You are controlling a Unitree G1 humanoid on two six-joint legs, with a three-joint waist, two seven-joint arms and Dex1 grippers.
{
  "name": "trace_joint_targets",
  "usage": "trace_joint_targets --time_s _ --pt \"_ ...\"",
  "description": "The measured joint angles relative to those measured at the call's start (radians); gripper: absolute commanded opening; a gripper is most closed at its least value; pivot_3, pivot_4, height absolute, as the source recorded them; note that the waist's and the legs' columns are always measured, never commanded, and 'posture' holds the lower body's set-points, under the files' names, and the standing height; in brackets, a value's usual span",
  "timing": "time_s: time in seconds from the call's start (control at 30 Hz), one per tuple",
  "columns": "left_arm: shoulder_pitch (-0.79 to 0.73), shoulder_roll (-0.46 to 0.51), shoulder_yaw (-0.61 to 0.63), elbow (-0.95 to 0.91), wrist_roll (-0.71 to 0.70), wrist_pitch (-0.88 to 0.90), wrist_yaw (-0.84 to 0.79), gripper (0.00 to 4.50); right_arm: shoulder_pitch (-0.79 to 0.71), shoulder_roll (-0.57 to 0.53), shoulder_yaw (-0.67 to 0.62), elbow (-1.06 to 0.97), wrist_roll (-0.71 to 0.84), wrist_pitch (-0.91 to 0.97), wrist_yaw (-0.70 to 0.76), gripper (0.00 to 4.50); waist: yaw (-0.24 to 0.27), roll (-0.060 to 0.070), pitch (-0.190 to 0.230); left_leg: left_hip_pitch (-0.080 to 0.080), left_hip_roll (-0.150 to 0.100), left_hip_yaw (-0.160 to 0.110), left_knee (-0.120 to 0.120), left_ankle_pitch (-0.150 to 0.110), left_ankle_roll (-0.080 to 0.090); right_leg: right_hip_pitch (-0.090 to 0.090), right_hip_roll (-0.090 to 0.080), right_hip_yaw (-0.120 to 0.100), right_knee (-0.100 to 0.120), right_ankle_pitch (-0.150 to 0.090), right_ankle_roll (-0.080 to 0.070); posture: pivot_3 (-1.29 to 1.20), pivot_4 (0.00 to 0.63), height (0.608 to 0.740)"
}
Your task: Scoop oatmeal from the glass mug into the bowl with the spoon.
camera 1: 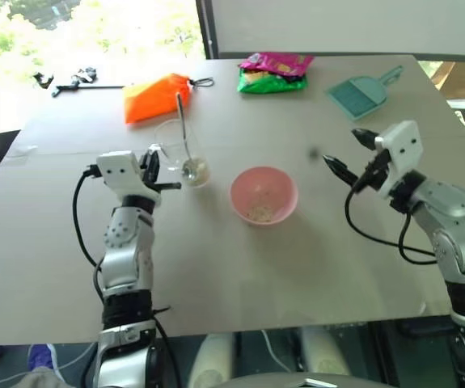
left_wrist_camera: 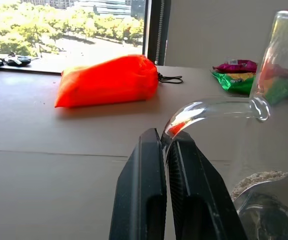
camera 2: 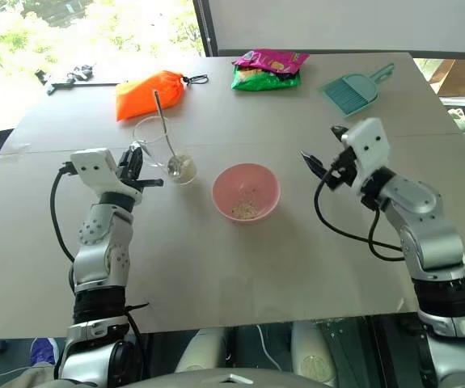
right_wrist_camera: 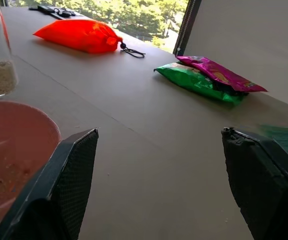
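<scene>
The glass mug (camera 1: 175,152) stands left of centre on the table, with pale oatmeal (camera 1: 199,170) at its bottom. The silver spoon (camera 1: 182,121) rests inside it, handle sticking up out of the rim. My left gripper (left_wrist_camera: 165,137) is shut on the mug's clear side handle (left_wrist_camera: 209,110). To the right of the mug sits the pink bowl (camera 1: 264,194), with a few oat flakes (camera 1: 258,212) in it. My right gripper (camera 1: 344,148) hovers to the right of the bowl, open and holding nothing, its fingers (right_wrist_camera: 73,165) wide apart.
An orange pouch (camera 1: 155,97) lies behind the mug. A green and pink snack bag (camera 1: 274,73) and a teal dustpan (camera 1: 360,93) lie at the back right. Black tools (camera 1: 66,79) rest at the far left corner.
</scene>
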Motion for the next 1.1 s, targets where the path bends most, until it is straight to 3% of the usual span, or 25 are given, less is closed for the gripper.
trace_joint_targets --time_s 0.33,0.43,0.67,1.1 --pt "0.004 0.001 -0.003 0.087 0.031 -0.095 0.02 0.0 0.066 0.039 -0.006 0.017 -0.047 -0.038 -0.024 3.97 -0.001 0.0 0.0 0.002 0.0 0.0 0.0 0.0 0.0 0.001 0.0 0.0 0.0 0.0 0.0 0.0 0.15 0.74" --pt "0.003 0.001 -0.003 0.098 0.031 -0.103 0.023 0.9 0.066 0.039 -0.006 0.017 -0.051 -0.038 -0.024 4.02 -0.001 0.0 0.0 0.003 0.0 0.0 0.0 0.0 0.0 0.002 0.0 0.0 0.0 0.0 0.0 0.0 0.15 0.74" --pt "0.016 0.001 -0.001 0.086 0.018 -0.099 0.024 4.28 0.067 0.04 -0.006 0.017 -0.055 -0.037 -0.023 4.02 -0.001 0.0 0.0 0.003 0.0 0.0 0.0 0.0 0.0 0.002 0.0 0.0 0.0 0.0 0.0 0.0 0.15 0.74" --pt "0.207 0.017 -0.002 -0.191 -0.005 0.041 0.029 4.4 0.101 0.03 -0.018 0.012 -0.051 -0.035 0.005 4.02 0.004 0.0 0.0 0.003 0.0 -0.001 0.0 0.0 0.0 0.003 0.0 0.0 0.0 0.0 0.0 0.0 0.15 0.74"
